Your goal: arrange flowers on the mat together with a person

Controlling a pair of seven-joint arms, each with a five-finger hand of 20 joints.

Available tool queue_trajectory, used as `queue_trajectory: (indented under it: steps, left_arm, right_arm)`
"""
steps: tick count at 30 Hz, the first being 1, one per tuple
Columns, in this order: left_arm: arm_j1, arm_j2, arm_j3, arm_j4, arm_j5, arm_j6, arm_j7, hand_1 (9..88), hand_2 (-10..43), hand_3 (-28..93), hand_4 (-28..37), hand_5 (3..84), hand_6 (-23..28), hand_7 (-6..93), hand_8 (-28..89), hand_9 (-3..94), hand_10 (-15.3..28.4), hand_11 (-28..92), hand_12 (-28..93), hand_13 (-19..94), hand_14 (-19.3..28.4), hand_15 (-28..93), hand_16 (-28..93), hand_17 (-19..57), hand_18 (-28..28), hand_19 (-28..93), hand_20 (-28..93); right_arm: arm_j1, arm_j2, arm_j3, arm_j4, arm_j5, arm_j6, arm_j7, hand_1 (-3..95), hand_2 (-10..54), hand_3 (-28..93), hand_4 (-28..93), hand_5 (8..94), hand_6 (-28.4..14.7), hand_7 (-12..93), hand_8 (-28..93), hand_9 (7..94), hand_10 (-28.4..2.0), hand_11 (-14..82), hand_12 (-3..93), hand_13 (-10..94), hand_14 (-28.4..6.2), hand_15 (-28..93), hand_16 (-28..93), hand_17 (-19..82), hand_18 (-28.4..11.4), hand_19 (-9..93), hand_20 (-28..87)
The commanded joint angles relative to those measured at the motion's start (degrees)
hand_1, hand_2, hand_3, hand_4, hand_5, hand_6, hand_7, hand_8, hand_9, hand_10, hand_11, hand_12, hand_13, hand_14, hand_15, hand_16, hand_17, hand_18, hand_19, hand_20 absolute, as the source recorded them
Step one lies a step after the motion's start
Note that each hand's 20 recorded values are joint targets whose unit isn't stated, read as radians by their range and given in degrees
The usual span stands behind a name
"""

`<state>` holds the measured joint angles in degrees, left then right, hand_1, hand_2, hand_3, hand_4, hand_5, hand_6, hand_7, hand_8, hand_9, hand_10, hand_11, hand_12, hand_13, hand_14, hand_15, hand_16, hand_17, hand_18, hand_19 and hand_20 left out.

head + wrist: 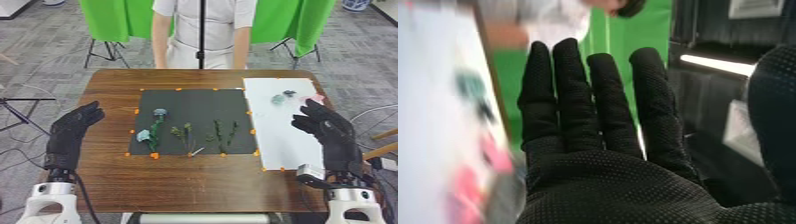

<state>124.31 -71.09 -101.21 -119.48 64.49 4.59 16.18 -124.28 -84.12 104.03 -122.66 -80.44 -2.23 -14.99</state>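
Nearest me, bare surface, good working room before the mat; on my left, the left hand is by the table's edge, fingers loose around nothing, probably parked there to leave the middle free; on my right, the right hand is released too, fingers straight, palm empty, up by the white sheet; an open shape like that, I'd say, suits a pick-up to come.

Now the dark mat, orange tabs along its edges, likely to pin it flat or mark its bounds; a pale stick lies tilted near its close edge; the pale blue bloom sits low on the left, leafy sprigs in the middle, slim green stems to the right, all roughly upright, spaced as if each had its own slot; the dusky blue bloom tops its stem farther up.

Farther over, on the sheet, come the spares, as I judge them: the pink bloom just by my right fingertips, the blue-green bloom, and a small dark bloom beside it; the pink looks the handiest pick, though its soft petals could crumple under a hard pinch.
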Motion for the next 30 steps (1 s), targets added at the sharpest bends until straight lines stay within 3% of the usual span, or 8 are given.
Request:
queue_trajectory:
  steps: [1, 5, 7, 10, 15, 20, 24, 30]
  left_arm:
    - [-0.2, 0.48, 0.37, 0.36, -0.45, 0.03, -1.27, 26.6, 0.5, 64, -19.0, 49.2, 3.7, 14.9, -6, 44.9, 13.2, 19, 15, 36, 17.1, 18, 4, 7.0, 12.7, 7, 20]
    - [-0.7, 0.53, 0.59, 0.44, -0.26, -0.24, -0.99, 26.6, 0.5, 64, -18.9, 49.2, 3.7, 14.9, -6, 44.8, 13.1, 19, 15, 36, 17.1, 18, 4, 7.0, 12.7, 7, 20]
    - [-0.9, 0.69, 0.65, 0.47, -0.28, -0.16, -0.92, 26.7, 0.5, 64, -18.9, 49.2, 3.7, 14.9, -6, 44.9, 13.1, 19, 15, 36, 17.1, 18, 4, 7.0, 12.6, 7, 20]
    - [-0.7, 0.92, 0.61, 0.32, -0.32, 0.49, -0.58, 26.7, 0.4, 64, -18.9, 49.2, 3.6, 14.9, -6, 44.8, 13.2, 19, 15, 36, 17.1, 18, 4, 7.0, 12.6, 7, 20]
    - [0.3, 0.60, 0.53, -0.26, -0.26, 0.82, -0.58, 26.6, 0.3, 64, -18.9, 49.2, 3.7, 14.9, -6, 44.9, 13.2, 19, 15, 35, 17.1, 18, 4, 7.0, 12.6, 7, 20]
    - [0.0, 0.51, 0.75, -0.21, -0.33, 1.00, -0.64, 26.8, 0.2, 64, -18.9, 49.3, 3.7, 14.9, -6, 44.8, 13.2, 19, 15, 35, 17.1, 18, 4, 7.0, 12.6, 7, 20]
    - [0.4, 0.50, 0.59, -0.41, -0.42, 1.09, -0.71, 26.9, 0.3, 64, -18.8, 49.2, 3.7, 14.9, -6, 44.8, 13.1, 19, 15, 35, 17.0, 18, 4, 6.9, 12.6, 7, 20]
    - [0.3, 0.35, 0.57, -0.46, -0.33, 0.95, -1.00, 27.0, 0.3, 64, -18.8, 49.2, 3.6, 15.0, -6, 44.8, 13.1, 19, 15, 35, 17.1, 18, 4, 6.9, 12.6, 7, 20]
  right_arm:
    - [7.2, 12.9, 6.7, -1.4, -26.6, 7.9, 16.0, 24.8, -9.5, 71, -13, 47.8, -3.9, 12, -8, 46.4, -18.7, 15.1, 23.0, 56, -17.6, 38, 24, 37, -18.1, 55, 43]
    - [11.6, 19.5, 7.8, -0.2, -46.4, -0.5, 25.0, 26.9, -9.5, 66, -16, 49.0, -7.2, 11, -6, 48.4, -21.6, 20.2, 26.1, 60, -17.5, 50, 24, 43, -17.9, 65, 44]
    - [15.0, 24.0, 4.6, 2.6, -48.5, -0.4, 28.8, 28.1, -9.5, 64, -16, 51.5, -8.2, 10, -6, 52.9, -21.6, 21.1, 25.7, 64, -15.9, 52, 24, 47, -17.4, 69, 44]
    - [18.7, 27.8, 2.4, 5.5, -53.9, -7.3, 31.7, 31.6, -9.5, 63, -17, 54.1, -7.8, 10, -5, 61.0, -20.5, 22.3, 24.8, 72, -13.0, 53, 25, 54, -15.2, 74, 44]
    - [24.6, 32.0, -3.2, 11.9, -59.7, -11.6, 32.8, 35.0, -9.5, 61, -17, 53.5, -5.1, 11, -5, 74.1, -17.6, 25.9, 24.6, 86, -6.7, 55, 29, 66, -9.9, 86, 38]
    - [29.6, 33.3, -6.7, 16.1, -61.4, -20.7, 35.9, 35.4, -9.5, 62, -18, 57.1, -4.0, 12, -5, 79.6, -15.6, 24.6, 22.6, 91, -4.3, 52, 29, 70, -7.0, 89, 33]
    - [33.0, 32.8, -8.8, 19.5, -59.8, -24.7, 37.3, 35.4, -9.5, 61, -18, 58.6, -3.6, 12, -6, 80.9, -15.2, 21.1, 20.3, 93, -3.6, 50, 29, 71, -6.2, 90, 30]
    - [36.9, 30.6, -11.6, 25.2, -64.5, -24.5, 37.0, 36.1, -9.5, 59, -17, 57.8, -2.3, 10, -7, 83.8, -14.8, 17.9, 17.4, 94, -3.4, 52, 24, 73, -5.9, 91, 26]
